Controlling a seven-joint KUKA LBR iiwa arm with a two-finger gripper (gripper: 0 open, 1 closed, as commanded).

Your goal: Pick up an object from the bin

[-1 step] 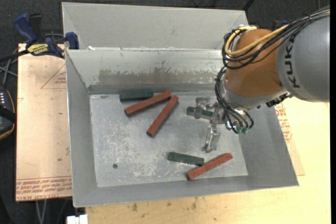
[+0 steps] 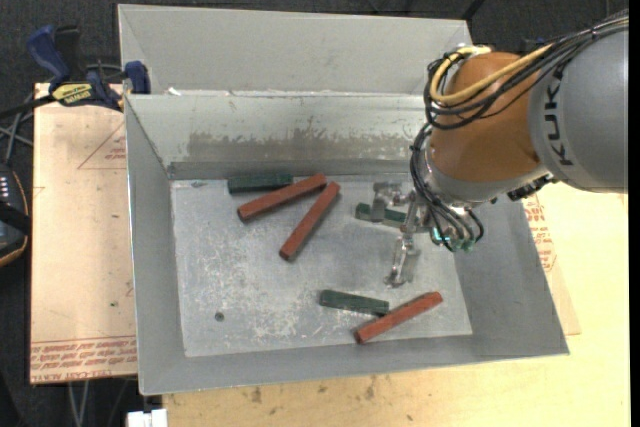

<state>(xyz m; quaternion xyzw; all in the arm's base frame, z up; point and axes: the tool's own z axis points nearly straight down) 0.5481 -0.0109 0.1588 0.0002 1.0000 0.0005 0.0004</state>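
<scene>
The arm [image 2: 590, 115] enters over the right-hand rim of the bin [image 2: 150, 245], its orange wrist cover [image 2: 485, 130] hanging above the right half of the bin. The end effector [image 2: 400, 275] points down at the bin's floor, right of centre, over a dark green bar. Nothing is seen held in it, and whether it is open or closed cannot be told from this angle. This bar lies directly under it. The next nearest items are in the bin's near-right area: a short dark green bar [image 2: 353, 301] lying flat, and, just beside its right end, a red-brown bar [image 2: 398, 317] lying at a slight slant closer to the bin's near wall; whether the two touch cannot be told. Both are near the end effector but apart from it. Towards the bin's far wall, left of centre, lie another dark green bar [image 2: 258, 183] and two red-brown bars [image 2: 283, 199] [image 2: 309, 220], close together and well apart from the end effector.
</scene>
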